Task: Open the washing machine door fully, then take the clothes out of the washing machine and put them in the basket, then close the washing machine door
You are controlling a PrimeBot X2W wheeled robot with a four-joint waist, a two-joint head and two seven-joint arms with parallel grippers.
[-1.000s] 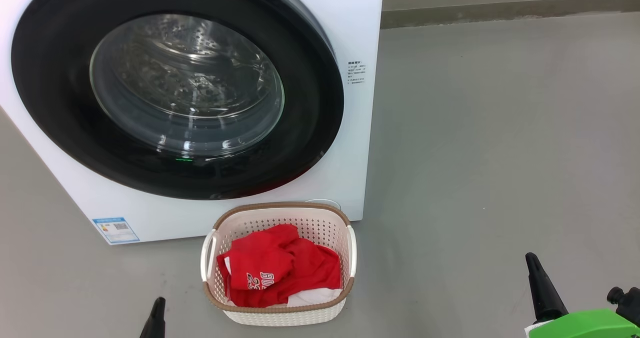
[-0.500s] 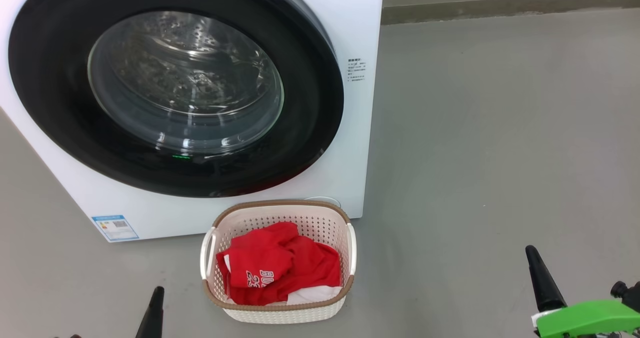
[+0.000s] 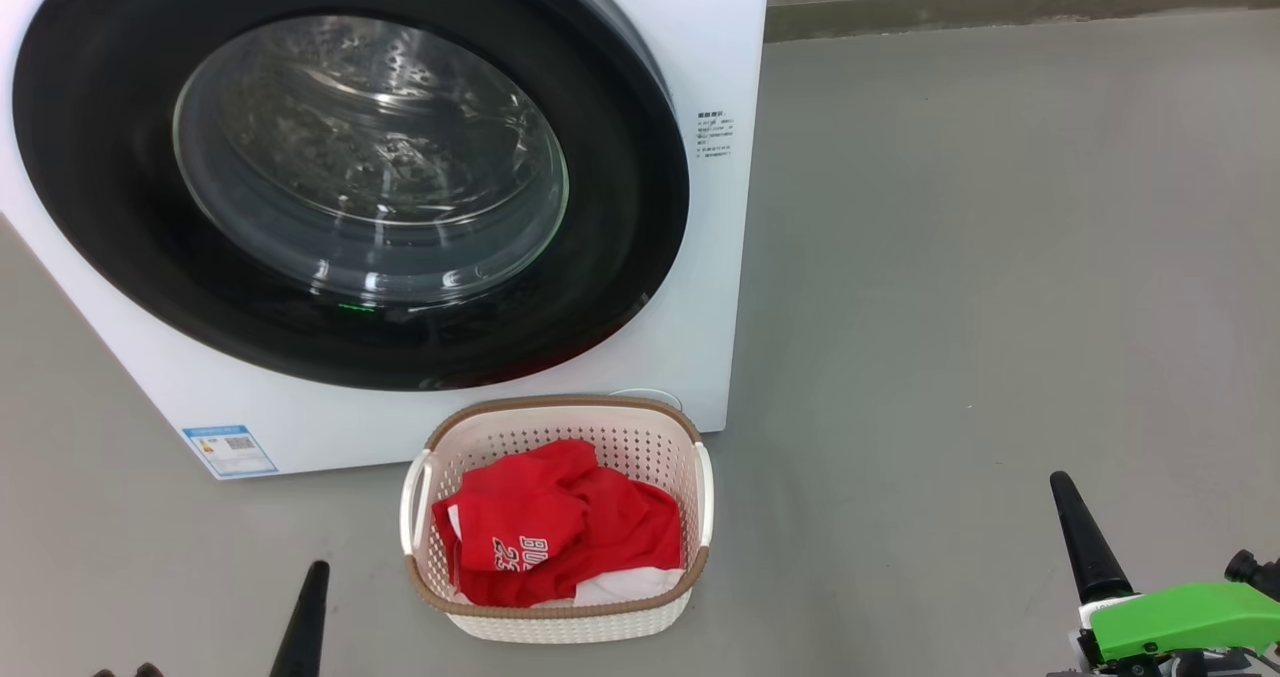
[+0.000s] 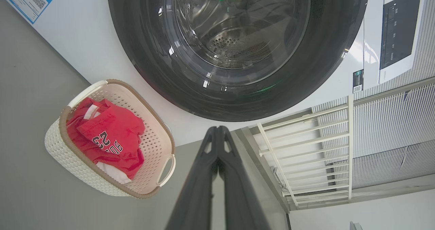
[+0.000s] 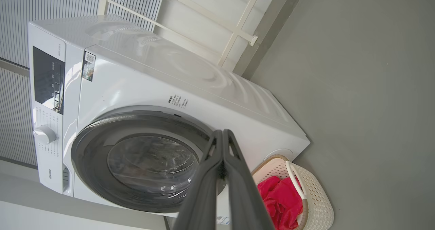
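With the washing machine door (image 3: 350, 187) looking shut against the washing machine (image 3: 722, 277) and the clothes (image 3: 560, 532) in the basket (image 3: 560, 625) on the floor before it, confirm the latch caught, holding the left gripper (image 4: 216, 129) and right gripper (image 5: 222, 133), both pressed together and empty, well back

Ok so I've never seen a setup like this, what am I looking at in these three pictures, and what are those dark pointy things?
These come from a wheeled robot with two arms. One picture is from its head camera, looking down; the other two are from cameras on its wrists, so they look tilted. The dark spikes are its left end effector and right end effector, both shut and holding nothing. Before it stands a white washing machine with its round black door closed. On the grey floor in front sits a cream basket holding red clothes.
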